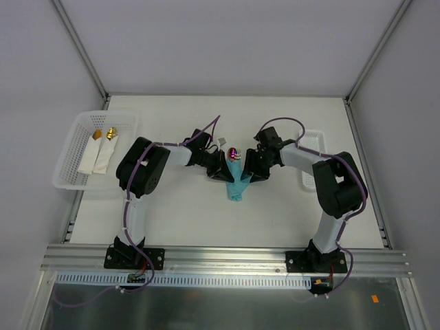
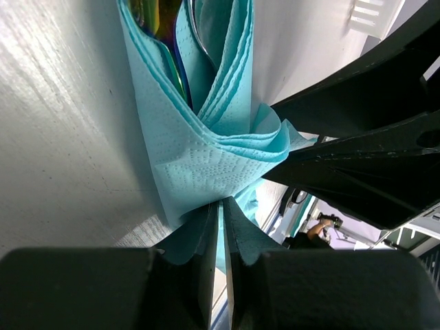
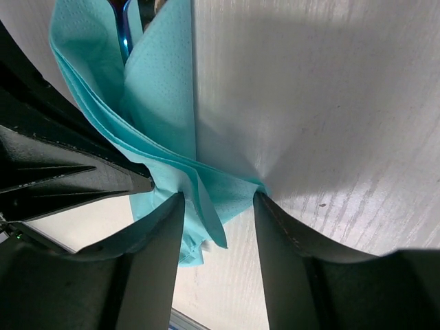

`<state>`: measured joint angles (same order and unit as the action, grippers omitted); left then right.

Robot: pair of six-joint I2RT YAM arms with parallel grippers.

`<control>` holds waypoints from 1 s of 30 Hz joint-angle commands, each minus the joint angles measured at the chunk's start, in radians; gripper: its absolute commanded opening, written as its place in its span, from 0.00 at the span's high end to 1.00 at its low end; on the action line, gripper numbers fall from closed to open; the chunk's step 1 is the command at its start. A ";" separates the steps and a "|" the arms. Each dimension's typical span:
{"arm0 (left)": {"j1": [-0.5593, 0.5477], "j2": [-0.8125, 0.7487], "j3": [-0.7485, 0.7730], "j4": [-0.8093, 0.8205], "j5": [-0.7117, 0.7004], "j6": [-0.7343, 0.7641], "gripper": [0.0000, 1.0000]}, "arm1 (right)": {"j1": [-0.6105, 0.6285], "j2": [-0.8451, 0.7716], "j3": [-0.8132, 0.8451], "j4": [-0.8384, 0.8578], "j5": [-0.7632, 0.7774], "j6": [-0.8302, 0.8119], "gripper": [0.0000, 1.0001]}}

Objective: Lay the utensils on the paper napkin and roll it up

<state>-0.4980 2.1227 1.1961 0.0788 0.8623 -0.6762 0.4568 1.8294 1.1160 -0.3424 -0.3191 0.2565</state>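
Mid-table: paper napkin (image 1: 237,185) part-rolled, utensils (image 1: 234,152) poking out far end. Clamped on near fold: left gripper (image 2: 221,206). Jaws apart, straddling loose edge w/o pinching: right gripper (image 3: 216,199). Advice: hold left pinch firm, tuck right flap in 1 smooth sweep, avoid tearing.

1. Teal-blue all over the paper napkin (image 2: 206,158), stamped with fine rows of embossed dots.
2. Shiny purplish-pink on the heads of the utensils (image 1: 234,152); up close, iridescent blue shading into green and gold.
3. Matte black on the left gripper (image 2: 221,220) and the right gripper (image 3: 216,213).
4. Black and pale grey on the arms (image 1: 141,172), with purple cables (image 1: 125,213) along them.
5. White on the table (image 1: 185,220), faintly streaked with a fine grain.
6. White lattice on the basket (image 1: 65,168); inside it, white rolled napkins (image 1: 103,157) with gold tips.
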 commanded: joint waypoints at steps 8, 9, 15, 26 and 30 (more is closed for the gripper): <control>-0.010 -0.001 -0.006 -0.060 -0.048 0.063 0.92 | -0.035 -0.004 0.074 0.000 -0.081 -0.066 0.45; -0.008 -0.003 -0.006 -0.060 -0.048 0.063 0.92 | -0.036 -0.007 0.076 0.003 -0.099 -0.075 0.42; -0.008 0.000 -0.004 -0.060 -0.045 0.061 0.92 | -0.043 -0.007 0.091 0.002 -0.139 -0.108 0.37; -0.008 -0.001 0.007 -0.060 -0.042 0.061 0.91 | -0.060 0.045 0.094 -0.021 -0.153 -0.123 0.68; -0.008 -0.004 0.016 -0.060 -0.032 0.053 0.91 | -0.072 0.054 0.081 -0.041 -0.126 -0.134 0.82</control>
<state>-0.4984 2.1227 1.2015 0.0696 0.8635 -0.6640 0.3981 1.8809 1.1862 -0.3546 -0.4561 0.1444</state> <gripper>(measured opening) 0.085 0.195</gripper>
